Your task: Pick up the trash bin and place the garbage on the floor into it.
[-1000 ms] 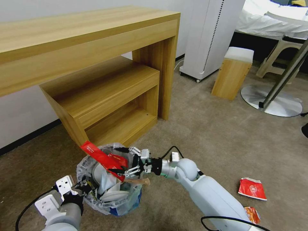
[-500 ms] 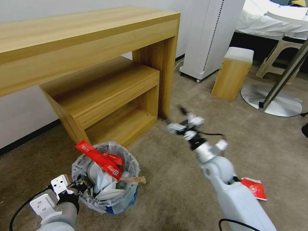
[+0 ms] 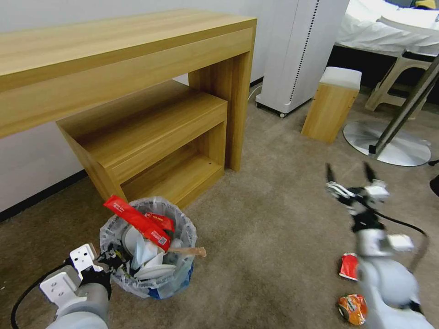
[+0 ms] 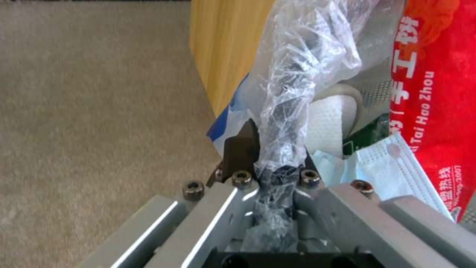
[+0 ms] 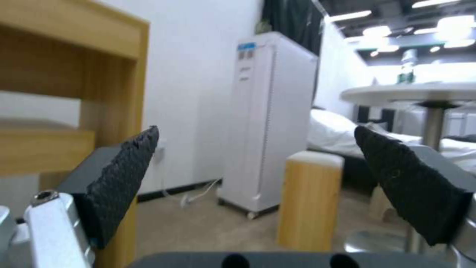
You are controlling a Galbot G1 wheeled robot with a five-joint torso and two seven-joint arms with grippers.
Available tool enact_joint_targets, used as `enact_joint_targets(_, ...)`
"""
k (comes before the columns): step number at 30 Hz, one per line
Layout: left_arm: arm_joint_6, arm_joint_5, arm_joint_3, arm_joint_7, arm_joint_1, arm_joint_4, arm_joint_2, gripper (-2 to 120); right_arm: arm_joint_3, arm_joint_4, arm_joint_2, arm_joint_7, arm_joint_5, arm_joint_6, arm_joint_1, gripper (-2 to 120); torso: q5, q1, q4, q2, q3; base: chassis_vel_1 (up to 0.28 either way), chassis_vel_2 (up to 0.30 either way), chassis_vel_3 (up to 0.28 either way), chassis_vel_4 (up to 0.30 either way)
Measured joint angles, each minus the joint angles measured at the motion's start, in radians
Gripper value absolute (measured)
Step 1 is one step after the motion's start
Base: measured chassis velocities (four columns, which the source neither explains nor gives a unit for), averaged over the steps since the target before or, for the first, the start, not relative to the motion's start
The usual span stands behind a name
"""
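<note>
Wooden desk over low shelf, white tower unit, small wooden stool.

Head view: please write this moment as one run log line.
left gripper: shut on blue plastic-lined trash bin | right gripper: open, raised | red packet: on carpet

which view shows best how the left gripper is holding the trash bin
The left wrist view: the left gripper has its jaws shut on the bagged rim of the trash bin, seen close up. The head view shows the whole trash bin with the gripper at its rim, grip unclear. The right wrist view faces away.
</note>
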State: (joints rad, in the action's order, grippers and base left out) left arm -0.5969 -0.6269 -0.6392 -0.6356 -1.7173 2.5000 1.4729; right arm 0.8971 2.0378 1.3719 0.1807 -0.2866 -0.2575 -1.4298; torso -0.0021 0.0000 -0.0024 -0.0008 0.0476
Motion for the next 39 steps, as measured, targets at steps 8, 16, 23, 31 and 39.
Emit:
enact_joint_targets(8, 0.021, 0.044, 0.011, 0.035, -0.015, 0.000, 0.016, 1, 0.060, 0.041, 0.002, -0.023, -0.016, -0.032, -0.024, 100, 0.0000, 0.000, 0.0003, 0.000, 0.000, 0.000, 0.000, 0.000, 0.000)
enact_joint_targets(16, 0.032, 0.060, 0.021, 0.048, -0.029, 0.000, 0.027, 1, 0.045, 0.019, 0.008, -0.030, -0.038, -0.038, -0.004, 100, 0.0001, 0.000, 0.0003, 0.000, 0.000, 0.000, 0.000, 0.000, 0.000)
enact_joint_targets(23, 0.035, 0.064, 0.027, 0.049, -0.029, 0.000, 0.035, 1, 0.034, -0.003, 0.005, -0.031, -0.044, -0.038, 0.006, 100, 0.0001, 0.000, 0.0004, 0.000, 0.000, 0.000, 0.000, 0.000, 0.000)
enact_joint_targets(31, 0.036, 0.066, 0.032, 0.050, -0.020, 0.000, 0.040, 1, 0.026, -0.021, 0.002, -0.024, -0.043, -0.047, 0.008, 100, 0.0001, 0.000, 0.0003, 0.000, 0.000, -0.061, -0.071, -0.067, -0.068)
enact_joint_targets(39, 0.037, 0.065, 0.032, 0.051, -0.021, 0.000, 0.038, 1, 0.013, -0.025, 0.005, -0.016, -0.030, -0.054, -0.002, 100, 0.0001, 0.000, 0.0003, 0.000, 0.000, -0.093, -0.101, -0.089, -0.090)
